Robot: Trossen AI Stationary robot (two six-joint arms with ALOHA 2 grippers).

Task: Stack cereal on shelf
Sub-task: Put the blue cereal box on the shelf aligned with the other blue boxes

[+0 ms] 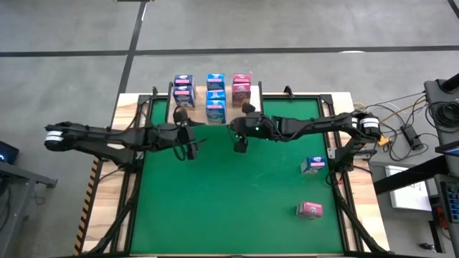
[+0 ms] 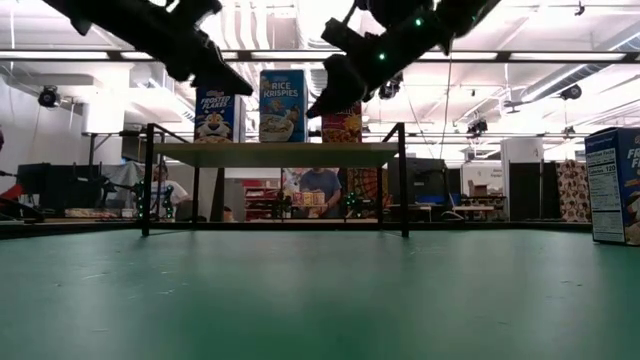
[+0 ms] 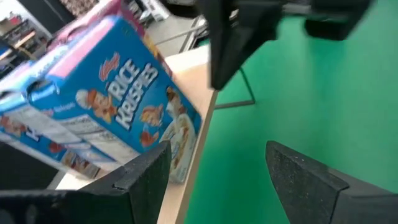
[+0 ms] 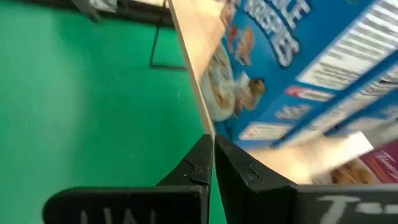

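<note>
The wooden shelf (image 1: 196, 113) stands at the mat's far edge. Several cereal boxes stand on it: white-purple (image 1: 183, 89), blue (image 1: 215, 97) and pink (image 1: 241, 87). In the low view they stand upright on the board (image 2: 275, 155). Two more boxes lie on the mat at the right, a blue-white one (image 1: 313, 165) and a pink one (image 1: 310, 209). My left gripper (image 1: 190, 147) hovers open and empty in front of the shelf, facing a blue Rice Krispies box (image 3: 124, 106). My right gripper (image 1: 241, 143) hovers shut and empty beside it, near the shelf's front edge (image 4: 186, 56).
The green mat (image 1: 229, 201) lies inside a black frame on the wooden table. In the low view a box (image 2: 615, 185) stands close at the right edge. Cables and equipment sit off the table's right side (image 1: 409, 132). A person (image 2: 320, 190) shows in the room behind the shelf.
</note>
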